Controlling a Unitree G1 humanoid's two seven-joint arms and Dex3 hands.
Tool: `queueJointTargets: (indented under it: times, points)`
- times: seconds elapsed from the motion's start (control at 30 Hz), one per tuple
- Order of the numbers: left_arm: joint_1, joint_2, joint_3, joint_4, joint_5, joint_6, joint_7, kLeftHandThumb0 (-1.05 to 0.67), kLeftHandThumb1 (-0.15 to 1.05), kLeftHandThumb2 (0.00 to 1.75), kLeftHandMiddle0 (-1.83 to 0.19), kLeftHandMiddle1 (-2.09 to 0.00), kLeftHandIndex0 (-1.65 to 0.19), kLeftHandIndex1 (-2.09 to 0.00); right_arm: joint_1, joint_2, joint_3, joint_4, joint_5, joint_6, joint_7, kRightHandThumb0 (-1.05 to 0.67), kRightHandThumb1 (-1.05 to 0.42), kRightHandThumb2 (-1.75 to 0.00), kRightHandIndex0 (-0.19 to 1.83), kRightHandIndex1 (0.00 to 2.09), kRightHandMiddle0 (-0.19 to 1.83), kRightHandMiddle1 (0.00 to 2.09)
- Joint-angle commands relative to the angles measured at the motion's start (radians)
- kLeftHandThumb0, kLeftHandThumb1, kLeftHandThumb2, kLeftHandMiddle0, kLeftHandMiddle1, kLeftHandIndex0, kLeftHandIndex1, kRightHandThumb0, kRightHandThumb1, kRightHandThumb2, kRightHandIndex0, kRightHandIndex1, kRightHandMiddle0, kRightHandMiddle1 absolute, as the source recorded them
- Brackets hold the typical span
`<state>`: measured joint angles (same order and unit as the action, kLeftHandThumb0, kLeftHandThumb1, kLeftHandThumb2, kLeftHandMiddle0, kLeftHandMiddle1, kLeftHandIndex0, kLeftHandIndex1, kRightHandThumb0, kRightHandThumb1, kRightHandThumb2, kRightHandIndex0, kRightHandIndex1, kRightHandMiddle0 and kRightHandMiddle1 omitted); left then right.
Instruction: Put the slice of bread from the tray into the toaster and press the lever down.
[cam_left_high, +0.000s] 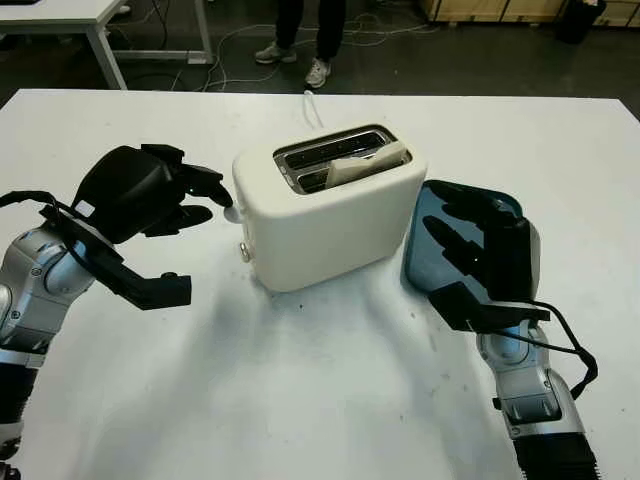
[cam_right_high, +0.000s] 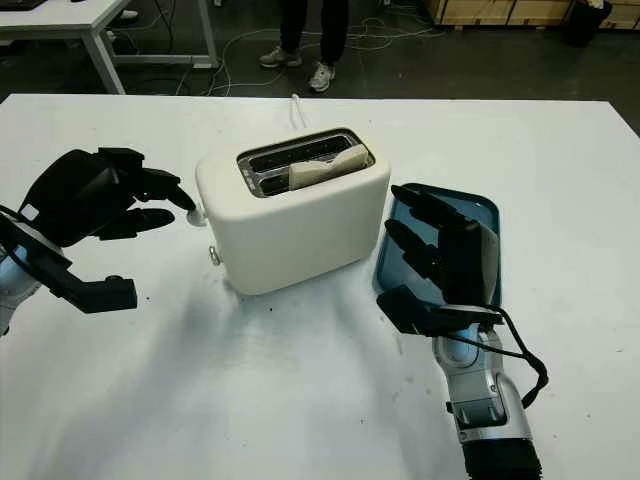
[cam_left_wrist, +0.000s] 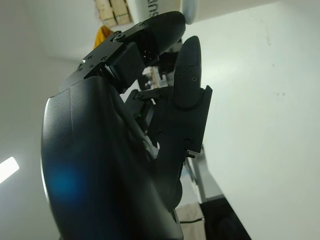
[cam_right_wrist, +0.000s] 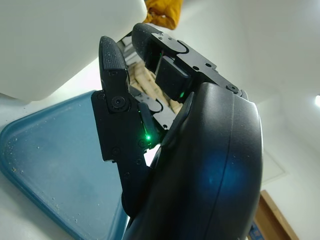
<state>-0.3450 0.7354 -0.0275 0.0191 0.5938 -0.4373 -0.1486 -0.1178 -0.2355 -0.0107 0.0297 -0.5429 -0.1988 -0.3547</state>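
Nearest me, my left hand (cam_left_high: 150, 195) hovers above the white table (cam_left_high: 300, 400), holding nothing, its fingertips (cam_left_high: 222, 194) touching or almost touching the lever knob (cam_right_high: 196, 214) on the near end of the cream toaster (cam_left_high: 325, 215). Just beyond those fingertips the slice of bread (cam_left_high: 365, 160) stands in the toaster's nearer slot, its top edge poking out. Further right, my right hand (cam_right_high: 440, 255) is open and empty above the blue tray (cam_right_high: 480, 215), which sits just beside the toaster's far side. Past the table a person's legs (cam_left_high: 300, 35) stand on the floor.
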Motion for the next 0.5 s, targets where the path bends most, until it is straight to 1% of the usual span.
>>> queueJointTargets:
  times: [0.0,0.3,0.47]
  points:
    - [-0.012,0.001,-0.014,0.005,0.02,-0.007,0.01,-0.28,0.92,0.24,-0.63,-1.38,-0.78,-0.7,0.007,-0.006,-0.001,0.005,0.011,-0.027,-0.011,-0.39,-0.92,-0.13,0.95,0.37,0.95,0.01]
    - [-0.008,-0.007,-0.012,0.005,0.013,-0.013,0.012,-0.28,0.92,0.26,-0.61,-1.44,-0.73,-0.77,0.006,-0.007,0.001,0.007,0.008,-0.03,-0.015,-0.4,-0.92,-0.13,0.94,0.36,0.96,0.01]
    - [-0.001,-0.008,-0.011,-0.017,0.006,-0.001,-0.004,-0.28,0.92,0.27,-0.6,-1.46,-0.71,-0.81,0.004,-0.008,0.0,0.016,0.012,-0.044,-0.022,-0.39,-0.92,-0.12,0.95,0.37,0.96,0.01]
